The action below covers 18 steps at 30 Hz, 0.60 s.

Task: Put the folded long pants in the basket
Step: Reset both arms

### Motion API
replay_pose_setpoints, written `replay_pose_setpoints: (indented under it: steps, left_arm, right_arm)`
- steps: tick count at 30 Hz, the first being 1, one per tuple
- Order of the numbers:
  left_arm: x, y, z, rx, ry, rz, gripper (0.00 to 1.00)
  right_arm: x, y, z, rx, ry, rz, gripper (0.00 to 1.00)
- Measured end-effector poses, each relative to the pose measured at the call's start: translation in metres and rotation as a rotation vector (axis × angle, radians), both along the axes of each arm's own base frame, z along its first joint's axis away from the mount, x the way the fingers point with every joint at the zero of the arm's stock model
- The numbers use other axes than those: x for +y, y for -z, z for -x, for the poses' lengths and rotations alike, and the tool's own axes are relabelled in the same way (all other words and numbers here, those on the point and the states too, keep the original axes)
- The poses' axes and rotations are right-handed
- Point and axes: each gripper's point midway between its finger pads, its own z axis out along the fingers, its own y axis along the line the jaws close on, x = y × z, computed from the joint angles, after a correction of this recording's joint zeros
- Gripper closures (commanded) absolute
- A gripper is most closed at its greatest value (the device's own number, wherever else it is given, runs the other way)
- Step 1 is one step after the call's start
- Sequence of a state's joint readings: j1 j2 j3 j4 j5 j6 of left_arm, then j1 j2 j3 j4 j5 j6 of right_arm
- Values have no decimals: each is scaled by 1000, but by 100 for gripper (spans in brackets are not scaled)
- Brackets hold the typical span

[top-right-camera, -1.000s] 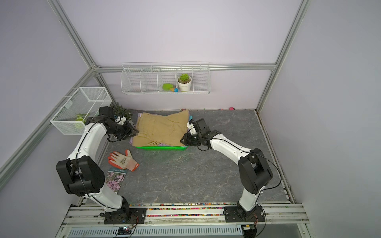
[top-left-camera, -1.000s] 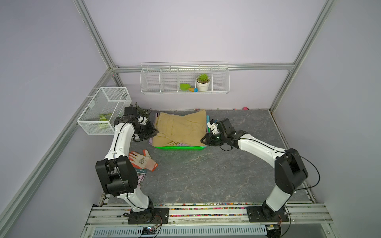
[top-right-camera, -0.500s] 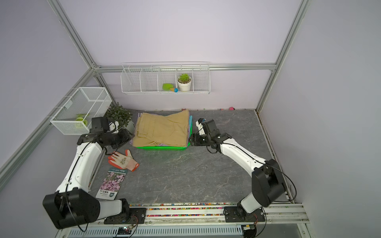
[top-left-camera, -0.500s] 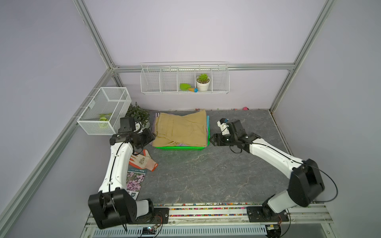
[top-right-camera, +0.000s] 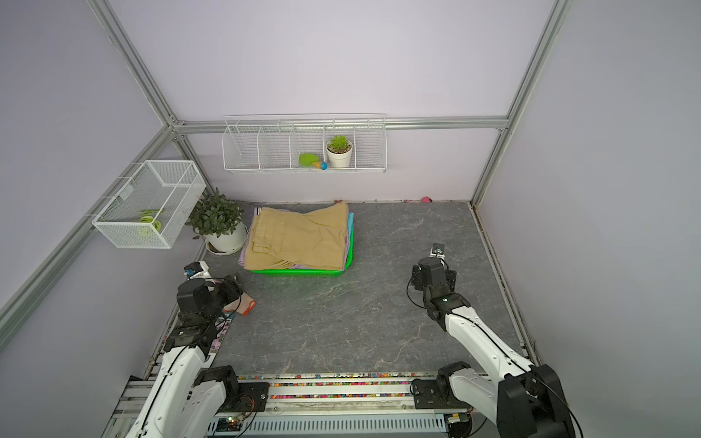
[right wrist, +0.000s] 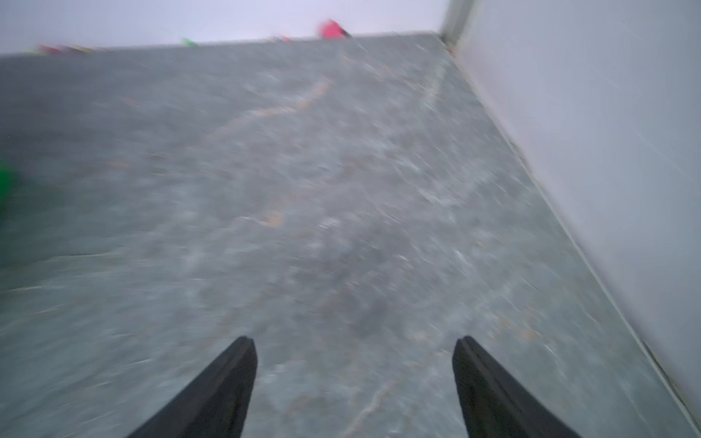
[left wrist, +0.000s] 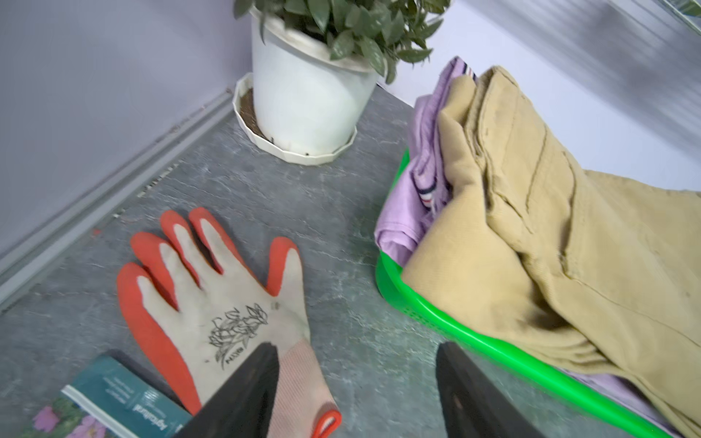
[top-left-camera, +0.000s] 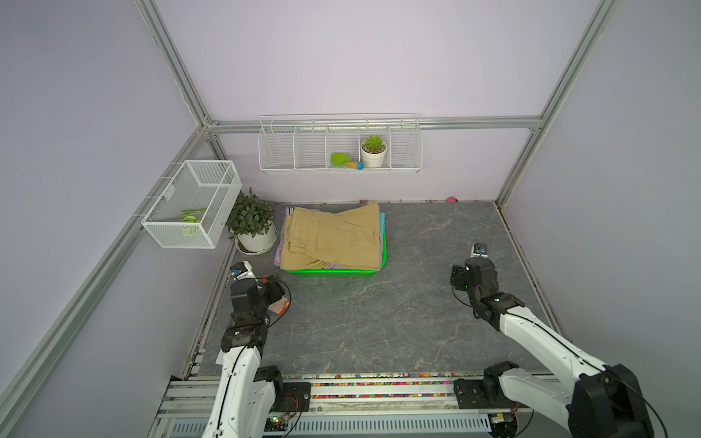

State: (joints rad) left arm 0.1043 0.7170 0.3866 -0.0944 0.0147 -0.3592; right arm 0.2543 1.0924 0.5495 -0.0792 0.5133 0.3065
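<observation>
Pulled back toward the near edge, your left gripper point(left wrist: 356, 349) and right gripper point(right wrist: 356, 341) hang open and empty, clear of the green basket point(top-left-camera: 333, 272) at far left, where the folded long pants point(top-left-camera: 333, 239) lie stacked, tan pair on top, so the task looks done.

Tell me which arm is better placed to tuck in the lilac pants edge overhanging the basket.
Left, probably: the left gripper is open beside the basket end where the lilac pants spill over the rim; the right gripper, also open, sits across the table, well away.
</observation>
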Motion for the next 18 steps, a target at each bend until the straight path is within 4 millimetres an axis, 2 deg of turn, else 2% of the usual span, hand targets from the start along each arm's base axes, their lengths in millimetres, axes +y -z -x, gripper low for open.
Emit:
replay_pose_setpoints:
  steps: [3,5,7,8,11,13,16,17,18]
  left_arm:
    - [9,-18,-9,-119,-38,-45,32]
    - [15,-15,-15,-170,-64,-76,32]
    - [18,-1,-22,-167,-70,-107,28]
    - [18,12,-25,-149,-71,-137,24]
    - [4,47,-31,-89,-16,-238,15]
    - [-4,57,-34,-79,25,-290,12]
    - [-2,47,-43,-126,25,-326,11]
    - [-1,43,-47,-145,27,-332,3]
    - [-3,39,-50,-164,37,-341,0]
  right_arm:
    - [-19,3,-2,-60,56,55,6]
    - [-26,15,-3,-85,77,85,4]
    - [-37,31,-2,-58,105,109,4]
    - [-43,37,-3,-43,123,117,4]
    - [-55,33,-15,-100,156,114,3]
    - [-62,29,-24,-177,165,80,2]
    - [-65,41,-30,-218,133,53,5]
    - [-59,48,-32,-204,91,44,6]
    - [-53,52,-35,-199,54,41,5]
